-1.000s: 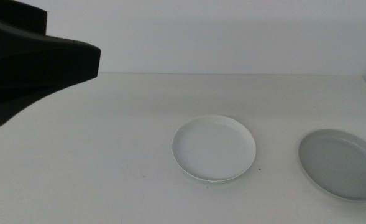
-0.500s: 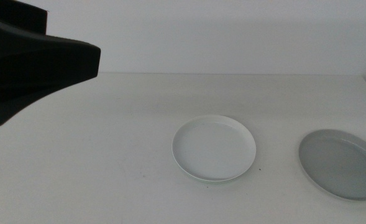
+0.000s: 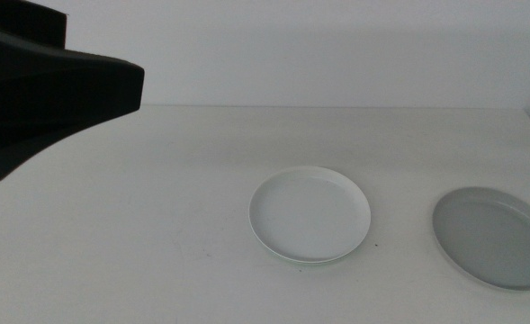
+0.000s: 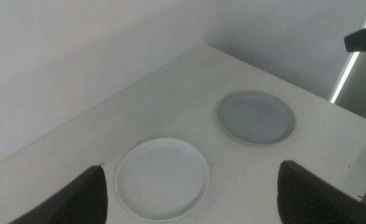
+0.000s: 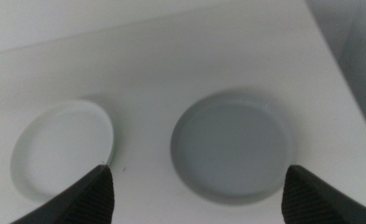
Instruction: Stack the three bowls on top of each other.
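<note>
With both tools spread wide and empty, my right tool (image 5: 195, 186) hangs over the round grey shallow bowl (image 3: 491, 237), sitting at three o'clock of the white bowl (image 3: 309, 214), mid-bench; right's nearer.

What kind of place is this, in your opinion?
Probably a robot test bench, not a kitchen: a bare white table against a plain wall, holding only a white bowl and a grey bowl.

White table (image 3: 157, 198); pale wall (image 3: 336, 45) behind; bright slanting strip (image 4: 343, 73) beyond table's right edge.
</note>
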